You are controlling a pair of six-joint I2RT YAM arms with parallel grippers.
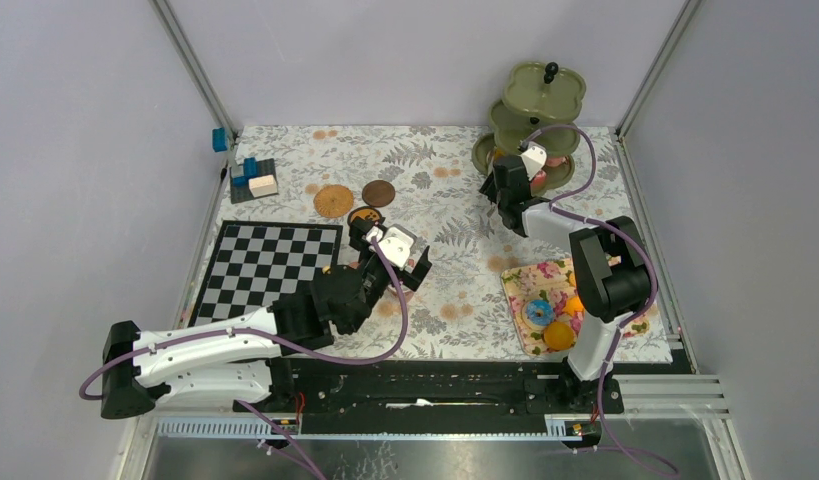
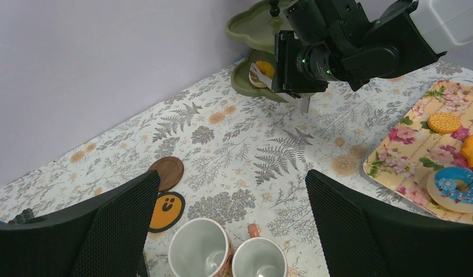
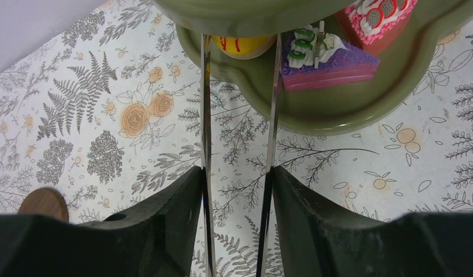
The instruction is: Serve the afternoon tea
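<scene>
Olive-green three-tier stand (image 1: 533, 120) seen from above, the right claw (image 1: 497, 178) at its lowest tier, the left claw (image 1: 365, 238) well apart from the stand. Left wrist view: that claw gapes wide, empty, over two mugs (image 2: 200, 249) beside, not on, coasters (image 2: 167, 171); donut (image 2: 456, 187) and cookie (image 2: 443, 122) unserved. Right wrist view: the right claw, narrowly parted, flanks a yellow treat (image 3: 241, 45) beside the stand's cakes (image 3: 323, 57); grip uncertain. Serving appears partly done.

Olive 3-tier stand (image 1: 530, 96) w/ cakes (image 3: 323, 55), 2 mugs (image 2: 200, 248) upright
</scene>
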